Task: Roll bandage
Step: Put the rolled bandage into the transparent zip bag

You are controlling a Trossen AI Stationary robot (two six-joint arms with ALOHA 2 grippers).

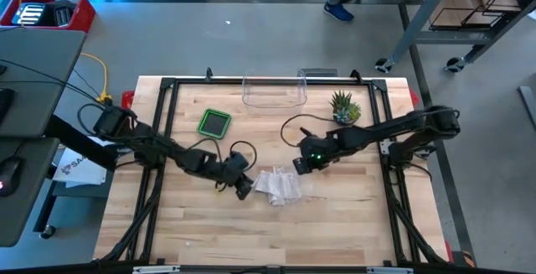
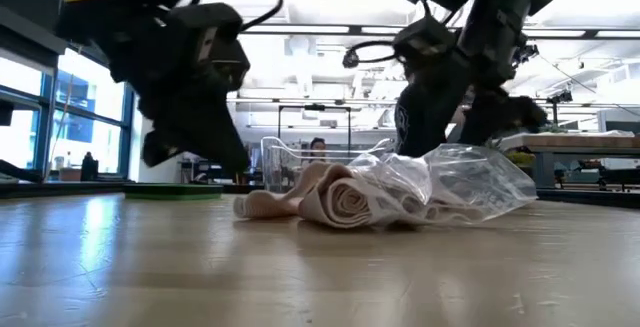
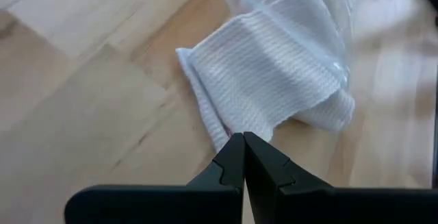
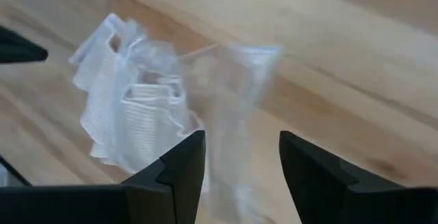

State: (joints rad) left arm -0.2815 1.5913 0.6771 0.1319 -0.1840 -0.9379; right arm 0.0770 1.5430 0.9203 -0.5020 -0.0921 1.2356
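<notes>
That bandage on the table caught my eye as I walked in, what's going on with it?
Two robot arms are working over a white bandage lying loosely folded on the wooden table, partly inside a clear plastic wrapper. The left claw is shut, its tip right at the bandage's edge. The right claw is open, hovering over the wrapper side. The bandage is not neatly rolled yet.

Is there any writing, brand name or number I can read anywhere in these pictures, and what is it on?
"SA": only these first letters show, on a white sheet lying below the table's left edge, under the left arm; the rest is hidden.
The bandage and its clear plastic wrapper show no readable print.
The green tray and the red crate carry nothing legible.
</notes>
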